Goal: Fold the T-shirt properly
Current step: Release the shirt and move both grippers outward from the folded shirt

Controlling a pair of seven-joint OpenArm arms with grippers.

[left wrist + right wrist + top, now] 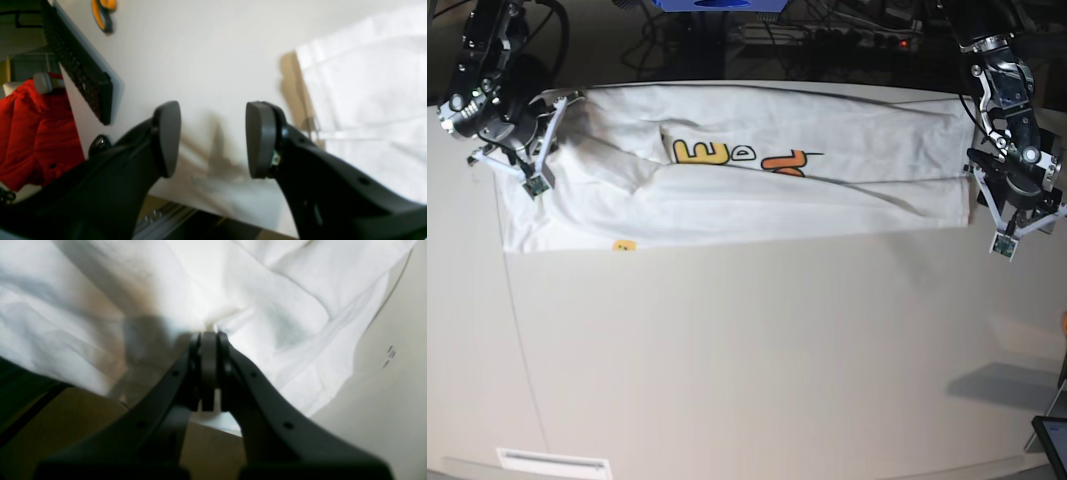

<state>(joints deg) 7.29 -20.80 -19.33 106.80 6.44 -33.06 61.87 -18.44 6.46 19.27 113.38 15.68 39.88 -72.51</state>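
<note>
Mid-fold: white cotton T-shirt with cartoon print [727,175] lies as a long band along the worktop's [747,350] far edge. Right claw [209,336] clamped on its cloth; left claw [213,140] apart, empty (beside the hem). Next probably: left grips too.

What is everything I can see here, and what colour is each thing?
T-shirt: one, white with a yellow and orange print, spread in a long band across the far part of the table.
Table: one, pale cream, fills most of the base view.
Scissors: one, orange handles, on the table beside the left arm.
Red cloth: one, off the table's edge, left wrist view.
Left gripper: one, black, open over bare table beside the shirt.
Right gripper: one, black, shut on the shirt's fabric.
</note>
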